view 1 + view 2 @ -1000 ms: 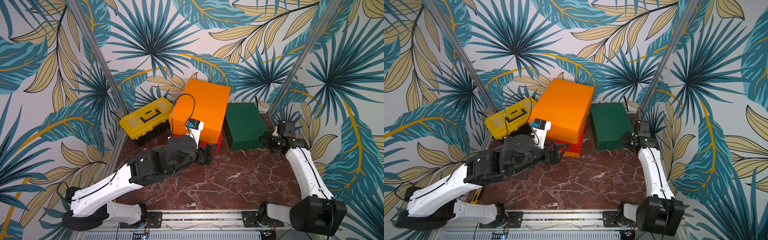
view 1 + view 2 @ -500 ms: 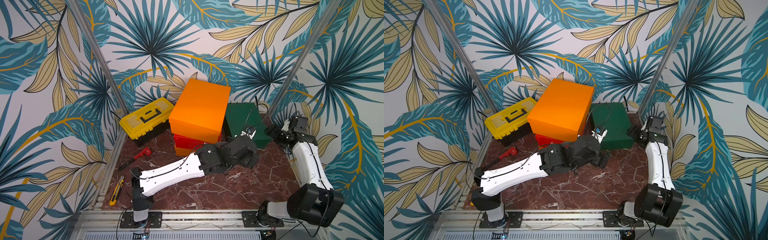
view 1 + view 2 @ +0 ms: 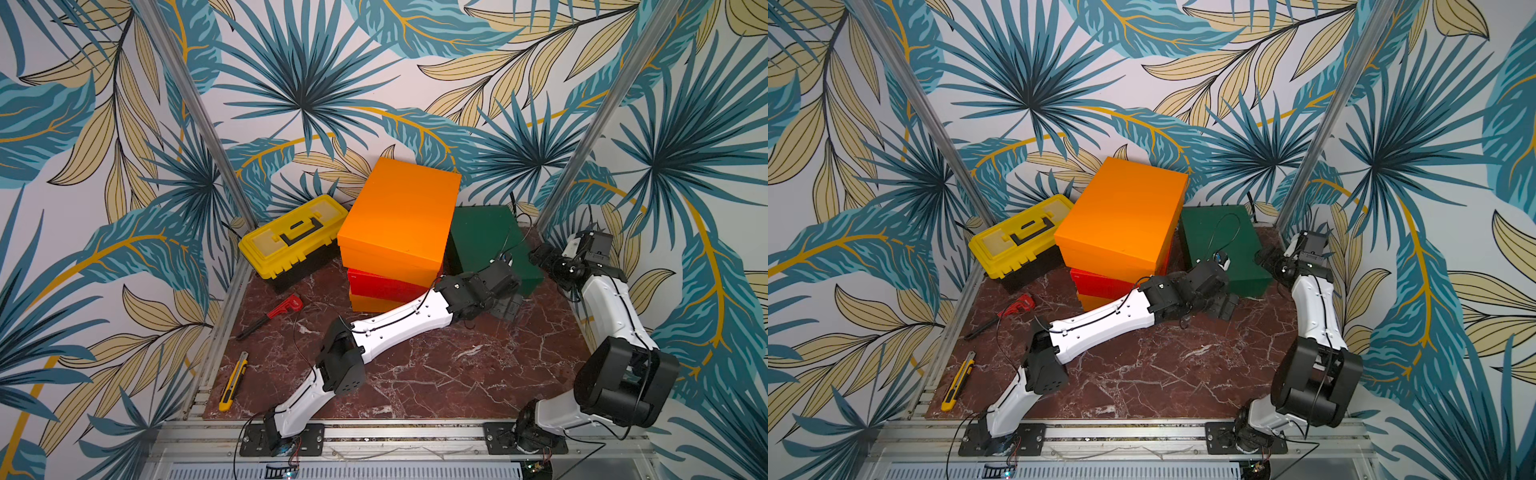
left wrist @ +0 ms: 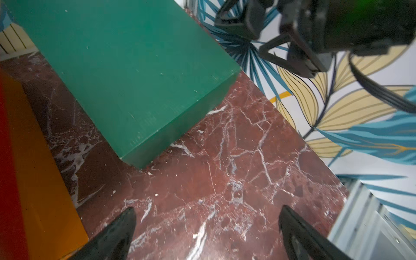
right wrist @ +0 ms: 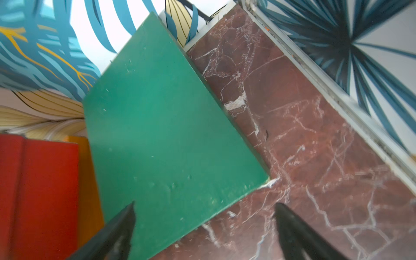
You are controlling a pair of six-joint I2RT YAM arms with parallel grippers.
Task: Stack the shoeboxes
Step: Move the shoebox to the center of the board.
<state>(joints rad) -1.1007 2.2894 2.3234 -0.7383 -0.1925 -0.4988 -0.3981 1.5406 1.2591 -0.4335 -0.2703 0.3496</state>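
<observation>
Orange-red-orange stack of matte cardboard shoeboxes [image 3: 399,212] stands beside the lone dark green cardboard shoebox [image 3: 482,237] on my desk [image 3: 436,374]. My left claw [image 4: 207,209] and right claw [image 5: 204,203] gape empty at its near corners; probably light, stiff, smooth: pinch opposite sides.

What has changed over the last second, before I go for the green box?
The left gripper swung from the front of the stack across to the near corner of the green shoebox; it is open and holds nothing. The right gripper, open and empty, shifted only slightly beside that box. The swing uncovered the red wrench and yellow knife. The stack, green shoebox and toolbox stayed put.
</observation>
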